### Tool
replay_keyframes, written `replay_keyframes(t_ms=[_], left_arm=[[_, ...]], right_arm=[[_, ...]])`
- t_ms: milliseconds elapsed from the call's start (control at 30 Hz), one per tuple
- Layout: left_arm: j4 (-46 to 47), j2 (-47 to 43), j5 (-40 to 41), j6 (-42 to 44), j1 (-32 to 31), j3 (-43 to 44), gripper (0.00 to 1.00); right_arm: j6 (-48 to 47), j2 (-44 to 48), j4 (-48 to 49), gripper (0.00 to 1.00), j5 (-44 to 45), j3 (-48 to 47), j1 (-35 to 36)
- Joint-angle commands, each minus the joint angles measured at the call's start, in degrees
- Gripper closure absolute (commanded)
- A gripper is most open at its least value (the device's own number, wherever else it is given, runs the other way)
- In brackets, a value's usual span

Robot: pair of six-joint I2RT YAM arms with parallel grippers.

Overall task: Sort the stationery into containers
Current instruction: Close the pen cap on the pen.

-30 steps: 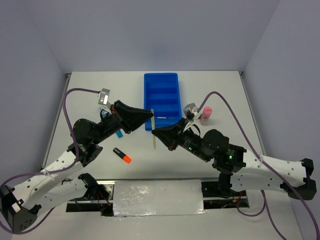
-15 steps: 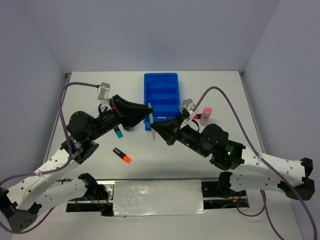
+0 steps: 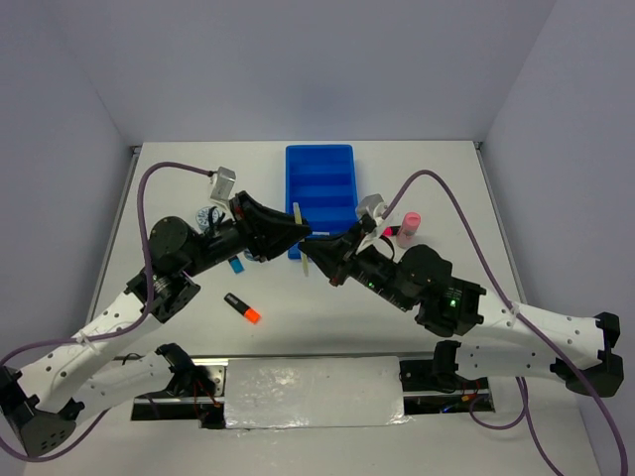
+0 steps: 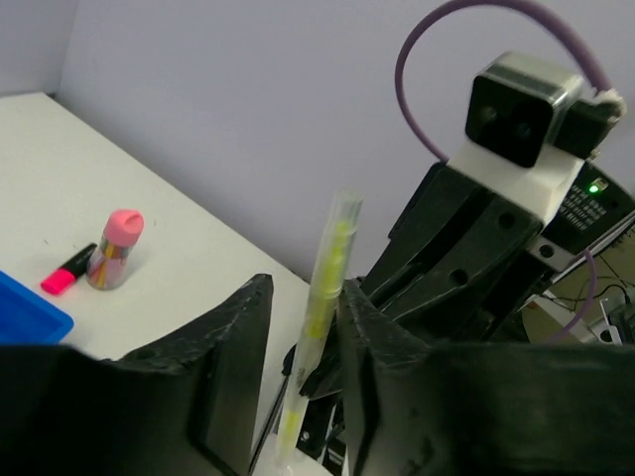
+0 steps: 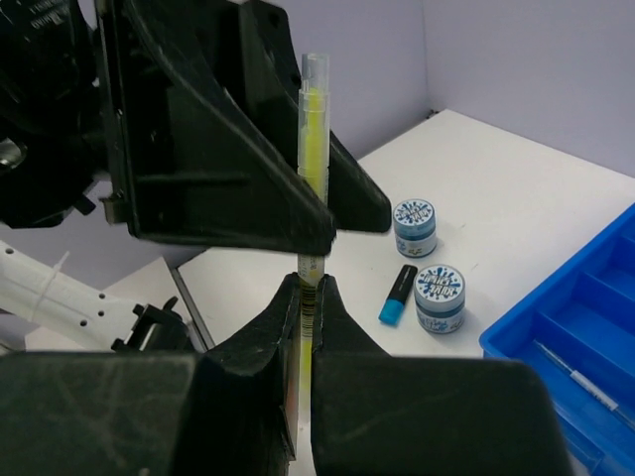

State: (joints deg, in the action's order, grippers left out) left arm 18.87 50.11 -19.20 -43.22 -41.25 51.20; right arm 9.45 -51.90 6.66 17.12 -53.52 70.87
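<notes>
Right wrist cam is showing the right gripper (image 5: 303, 290) pinching the middle of a thin pale yellow see-through plastic stick (image 5: 314, 149). Its jaws are closing tight on it and the stick is standing pretty much upright. The left gripper (image 4: 303, 290) is sitting around the upper part of that same stick, but its black fingers are standing apart. The left wrist view is showing a clear gap between the stick and one finger, so it isn't clamping anything. From the top camera the two grippers are meeting tip to tip by the near left corner of the bright blue rectangular plastic tray (image 3: 319, 157), with the stick being held up in the air there. A thin white stick (image 5: 580, 375) is lying in one tray compartment. On the white table (image 3: 446, 188), a round blue-grey plastic tub with a patterned lid (image 5: 415, 226) and a second tub (image 5: 441, 296) are sitting near a short black marker with a blue end (image 5: 397, 295). A pink cylinder (image 4: 111, 248) is standing just beside a pink-ended black marker (image 4: 67, 270), and an orange-ended black marker (image 3: 242, 308) is lying apart from the rest.
</notes>
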Motion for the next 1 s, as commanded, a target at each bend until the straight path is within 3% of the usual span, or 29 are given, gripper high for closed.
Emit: replay_keyframes(t_ms=[0, 67, 167, 200, 333, 400, 467, 600, 633, 667, 833, 867, 933, 967], left_arm=[[-0.2, 0.0, -2.4, 1.5, -0.1, 0.2, 0.54], [-0.2, 0.0, -2.6, 1.6, -0.2, 0.3, 0.54], [-0.3, -0.4, -2.4, 1.7, -0.2, 0.4, 0.79], [-0.2, -0.4, -2.5, 1.8, -0.1, 0.6, 0.91], [1.5, -0.5, -4.9, 3.0, -0.1, 0.7, 1.0], [3.8, -1.2, -8.1, 4.3, -0.1, 0.6, 1.0], [5.0, -1.9, -11.9, 5.2, -0.2, 1.1, 1.0], [7.7, -1.9, -18.0, 5.4, -0.1, 2.3, 1.0], [8.0, -1.9, -18.5, 5.3, -0.2, 2.4, 1.0], [7.9, -1.9, -18.0, 5.4, -0.1, 2.5, 1.0], [7.0, -1.6, -16.7, 5.1, -0.1, 2.8, 0.98], [6.8, -1.5, -16.0, 5.0, -0.1, 2.7, 0.91], [3.9, -1.2, -9.9, 5.9, -0.2, 3.2, 0.72], [-0.7, -1.2, -7.1, 6.2, -0.1, 4.4, 0.45]], right_arm=[[-0.3, 0.4, 3.9, 1.0, 0.3, -3.9, 0.4], [-0.4, 0.5, 3.8, 1.0, 0.3, -4.0, 0.3], [-0.3, 0.3, 3.6, 1.0, -0.2, -4.2, 0.3], [-0.2, 0.4, 3.6, 1.0, -0.3, -4.1, 0.2], [0.0, 0.7, 4.1, 1.0, -1.4, -3.0, 0.2], [0.7, 0.9, 4.5, 0.68, -2.2, -1.6, 0.0], [1.6, 0.7, 3.1, 0.49, -6.5, -1.2, -1.1], [2.8, -0.5, 2.7, 0.42, -11.0, -0.4, -2.4], [2.9, -0.6, 3.5, 0.44, -11.1, -0.1, -2.3], [2.9, -0.6, 4.0, 0.63, -11.7, 0.1, -2.4], [2.9, -1.1, 5.6, 0.94, -13.4, -0.3, -2.5], [3.0, -1.1, 6.1, 1.0, -13.9, 0.2, -2.5], [3.4, -0.7, 7.7, 1.0, -13.8, 1.0, -2.5], [3.7, -0.7, 7.8, 1.0, -13.6, 1.7, -2.5]])
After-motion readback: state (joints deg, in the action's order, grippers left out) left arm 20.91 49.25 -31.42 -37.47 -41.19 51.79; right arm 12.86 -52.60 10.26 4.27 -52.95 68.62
